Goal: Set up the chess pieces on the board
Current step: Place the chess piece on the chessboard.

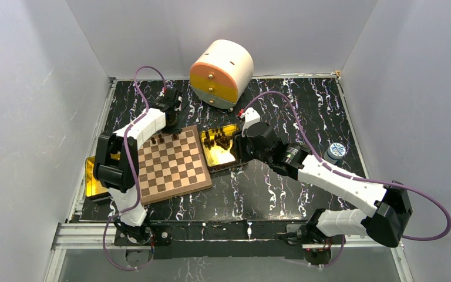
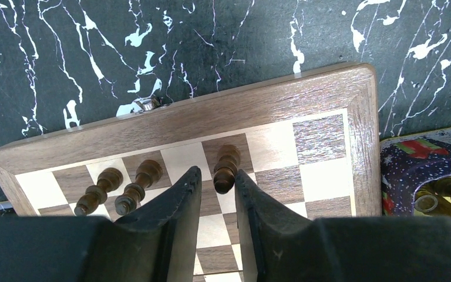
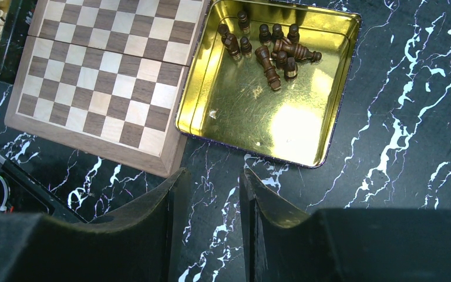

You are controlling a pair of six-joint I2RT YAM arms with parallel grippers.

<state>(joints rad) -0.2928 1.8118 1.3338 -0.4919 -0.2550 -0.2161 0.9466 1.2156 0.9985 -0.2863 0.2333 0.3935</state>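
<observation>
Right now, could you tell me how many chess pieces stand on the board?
3 pieces, all in the board's far row: two side by side, a third between the left gripper's fingers. The arm may hide more.

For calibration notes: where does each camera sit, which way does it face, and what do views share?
Top external: above and behind, looking down on the table; left arm and right arm show.
Left wrist: on left arm, facing down at chessboard's far edge; left gripper flanks a standing chess piece.
Right wrist: on right arm, facing down at gold tin of pieces; open right gripper shows.
Shared: all three show chessboard and tin.
</observation>
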